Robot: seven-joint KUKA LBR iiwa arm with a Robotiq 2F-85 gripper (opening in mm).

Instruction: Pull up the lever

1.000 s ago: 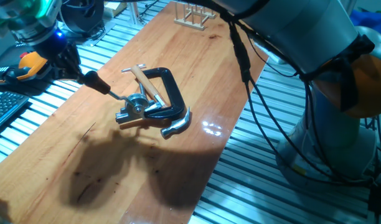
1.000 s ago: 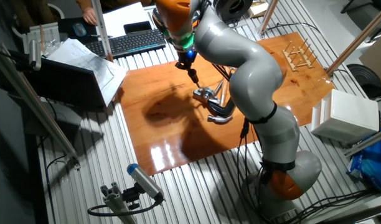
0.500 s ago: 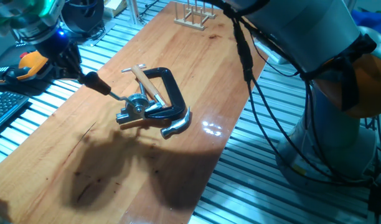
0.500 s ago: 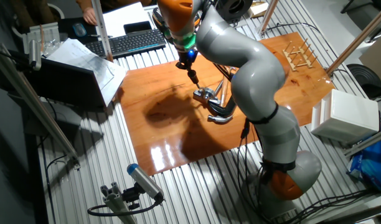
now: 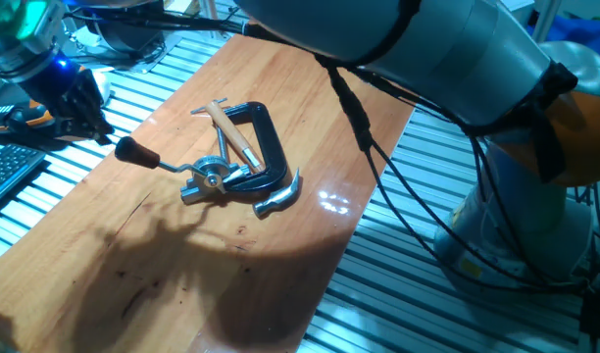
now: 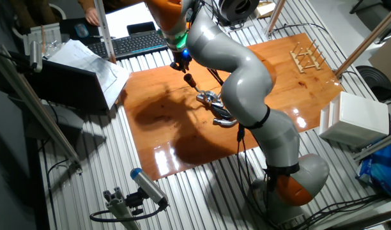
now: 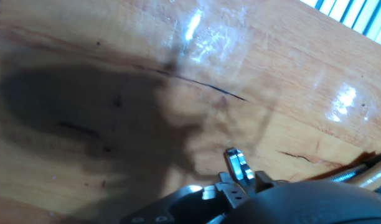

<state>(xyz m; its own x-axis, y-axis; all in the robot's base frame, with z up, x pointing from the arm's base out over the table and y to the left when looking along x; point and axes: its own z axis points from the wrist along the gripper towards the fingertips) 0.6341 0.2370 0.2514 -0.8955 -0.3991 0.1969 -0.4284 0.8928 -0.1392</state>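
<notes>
The lever's dark knob [image 5: 133, 152] lies low over the wooden table [image 5: 310, 108]. Its thin silver arm runs right to the small hub [image 5: 213, 177]. My gripper [image 5: 96, 127] hangs just up and left of the knob, very close; its dark fingers blur together and I cannot tell whether they touch it. From the other side, the gripper [image 6: 181, 64] sits just above the knob [image 6: 189, 80]. The hand view shows a silver hub part [image 7: 237, 167] and a dark rounded shape [image 7: 302, 202] at the bottom edge, with the gripper's fingers visible.
A black C-clamp [image 5: 271, 147] and a pale-handled hammer [image 5: 236, 142] lie against the hub. A small wooden rack [image 6: 307, 56] stands at the far end of the table. A keyboard [image 6: 138, 43] and papers [image 6: 87, 70] sit beyond the table edge near the gripper.
The gripper has shifted left, away from the clamp. The lever has swung with it: the knob now sits lower and further left, and the hub has turned.
</notes>
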